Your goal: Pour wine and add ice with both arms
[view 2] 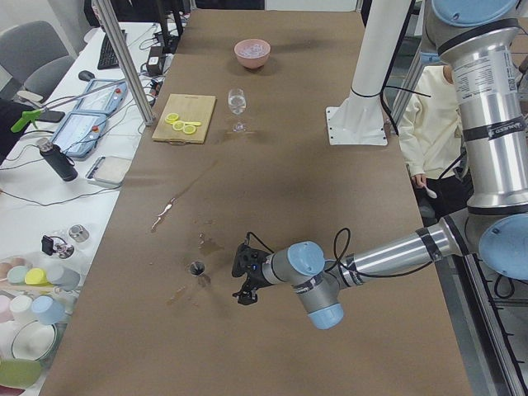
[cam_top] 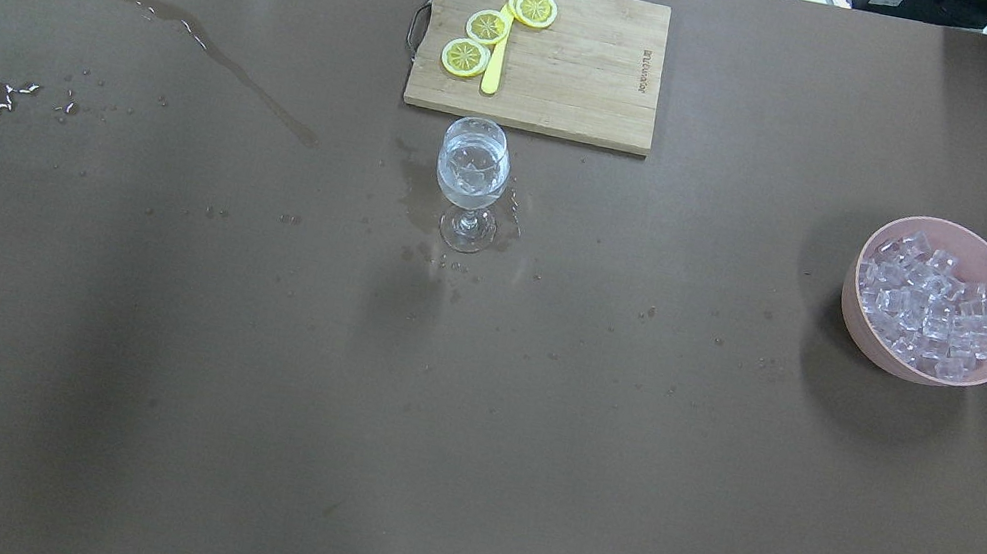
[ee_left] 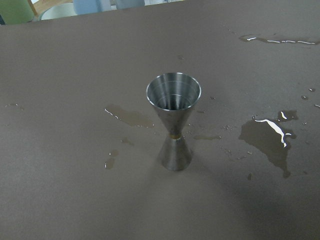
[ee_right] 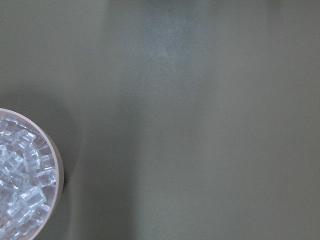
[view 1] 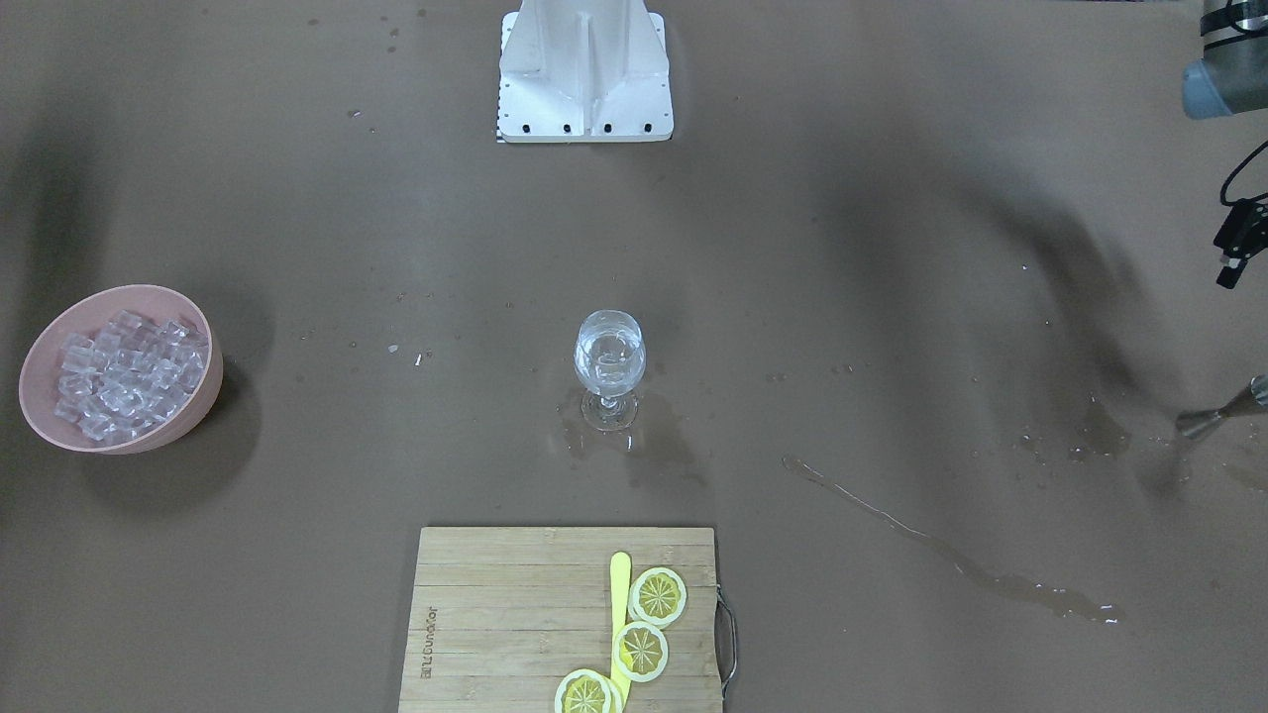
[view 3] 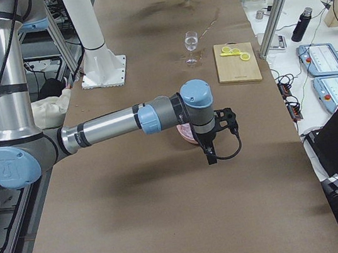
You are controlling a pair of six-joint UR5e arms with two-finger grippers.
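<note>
A stemmed glass point(view 1: 608, 361) stands upright mid-table with clear wine in it; it also shows in the overhead view point(cam_top: 471, 174). Ice cubes point(view 1: 124, 371) fill a pink bowl point(view 1: 203, 396), which also shows in the overhead view point(cam_top: 852, 315) and the right wrist view point(ee_right: 57, 170). A steel jigger point(ee_left: 173, 120) stands upright and looks empty. My left gripper point(view 2: 245, 295) hovers beside the jigger point(view 2: 196, 268), apart from it. My right gripper point(view 3: 210, 155) hangs near the bowl. Both grippers are open.
A wooden cutting board point(view 1: 495, 624) with four lemon slices point(view 1: 658, 596) and a yellow knife lies at the table's far edge from the robot. Wet puddles and a long streak point(view 1: 951, 560) lie between the glass and the jigger. The white base point(view 1: 584, 69) stands behind.
</note>
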